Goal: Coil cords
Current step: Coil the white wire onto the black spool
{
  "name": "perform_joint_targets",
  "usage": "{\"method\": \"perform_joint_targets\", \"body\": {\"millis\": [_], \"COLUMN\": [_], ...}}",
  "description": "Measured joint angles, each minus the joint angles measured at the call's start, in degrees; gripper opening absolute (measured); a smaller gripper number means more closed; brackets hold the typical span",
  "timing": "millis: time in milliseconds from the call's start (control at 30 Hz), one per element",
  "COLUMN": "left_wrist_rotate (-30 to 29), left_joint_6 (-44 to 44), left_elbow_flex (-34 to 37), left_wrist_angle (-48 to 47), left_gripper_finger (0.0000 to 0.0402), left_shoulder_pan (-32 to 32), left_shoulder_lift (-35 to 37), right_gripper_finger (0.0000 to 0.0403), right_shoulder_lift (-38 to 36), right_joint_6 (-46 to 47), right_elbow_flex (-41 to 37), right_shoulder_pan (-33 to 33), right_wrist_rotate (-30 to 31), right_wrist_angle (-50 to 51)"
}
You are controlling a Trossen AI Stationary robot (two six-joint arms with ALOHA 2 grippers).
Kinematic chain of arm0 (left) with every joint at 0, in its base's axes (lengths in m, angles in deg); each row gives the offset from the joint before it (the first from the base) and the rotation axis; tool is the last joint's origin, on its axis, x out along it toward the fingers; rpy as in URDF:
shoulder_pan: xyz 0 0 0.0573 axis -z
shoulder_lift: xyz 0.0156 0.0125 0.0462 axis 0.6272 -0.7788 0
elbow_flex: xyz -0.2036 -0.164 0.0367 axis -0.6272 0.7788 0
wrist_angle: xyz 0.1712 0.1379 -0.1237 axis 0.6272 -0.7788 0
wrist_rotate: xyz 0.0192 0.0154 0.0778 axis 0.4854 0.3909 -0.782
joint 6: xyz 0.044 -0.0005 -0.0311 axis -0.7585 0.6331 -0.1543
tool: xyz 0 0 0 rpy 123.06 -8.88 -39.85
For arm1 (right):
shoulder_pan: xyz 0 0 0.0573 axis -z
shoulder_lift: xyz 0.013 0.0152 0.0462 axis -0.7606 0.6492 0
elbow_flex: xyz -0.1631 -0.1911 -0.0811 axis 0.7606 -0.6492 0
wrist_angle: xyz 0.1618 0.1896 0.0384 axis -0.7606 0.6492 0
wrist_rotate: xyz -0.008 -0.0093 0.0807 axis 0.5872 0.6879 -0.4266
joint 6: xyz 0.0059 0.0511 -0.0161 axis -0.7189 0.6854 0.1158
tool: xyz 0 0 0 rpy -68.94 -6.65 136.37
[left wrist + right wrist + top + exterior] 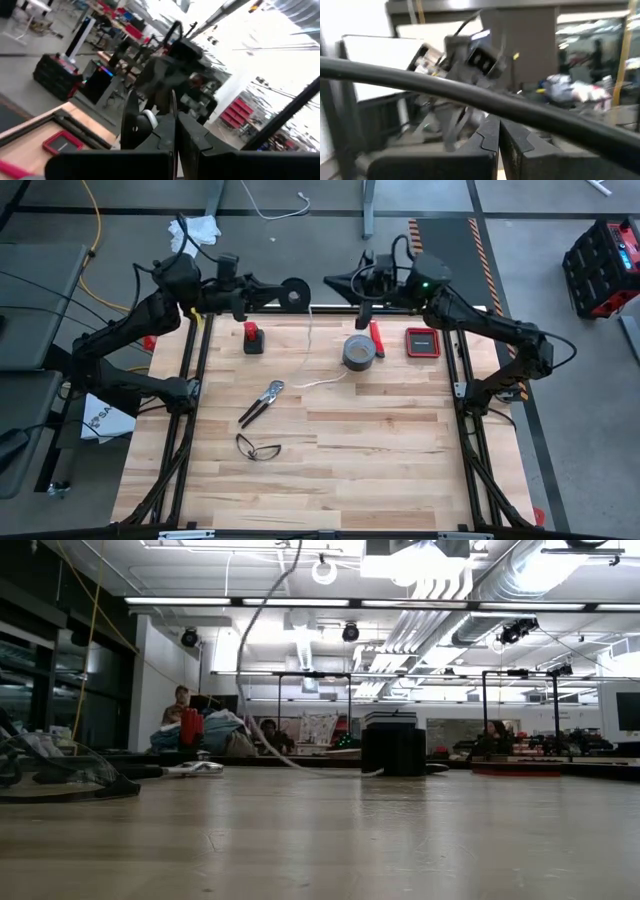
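A small black round spool (293, 292) with white cord wound on it (148, 119) is held in the air over the table's far edge by my left gripper (283, 293). The cord's free length (309, 340) hangs down from there and its end lies on the table beside the grey tape roll. It also shows in the low view (262, 730). My right gripper (331, 283) is just right of the spool, pointing at it, with its fingers (498, 137) shut. Whether the cord lies between them does not show. My left gripper is shut on the black spool at its fingertips (167, 132); one black flange (131, 125) and the white winding stick out beside them. The fingers lie level, pointing toward the table's right. The spool is lifted clear, and the cord hangs slack below it. I cannot tell whether my right gripper touches the cord or the spool.
On the table's far half lie a grey tape roll (358, 352), a red-handled tool (377, 338), a red-rimmed black box (422, 341) and a red-and-black object (253, 338). Pliers (262, 402) and safety glasses (258, 447) lie mid-left. People sit in the room beyond (182, 700).
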Motion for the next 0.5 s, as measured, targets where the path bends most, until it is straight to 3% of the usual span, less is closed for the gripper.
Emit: {"method": "perform_joint_targets", "body": {"millis": [233,500], "left_wrist_rotate": [1.53,2.39], "left_joint_6": [-1.86,-6.04], "left_elbow_flex": [-0.09,-4.0], "left_wrist_angle": [3.5,1.47], "left_gripper_finger": [0.0,0.0], "left_shoulder_pan": [-1.31,-3.06], "left_shoulder_lift": [0.0,0.11], "right_gripper_finger": [0.0014,0.0124], "right_shoulder_lift": [-0.28,-1.7], "right_joint_6": [4.01,1.84], "right_elbow_flex": [0.04,-0.02], "right_shoulder_pan": [-0.03,-2.54], "right_wrist_rotate": [-3.54,-3.84], "right_wrist_angle": [4.98,13.04]}}
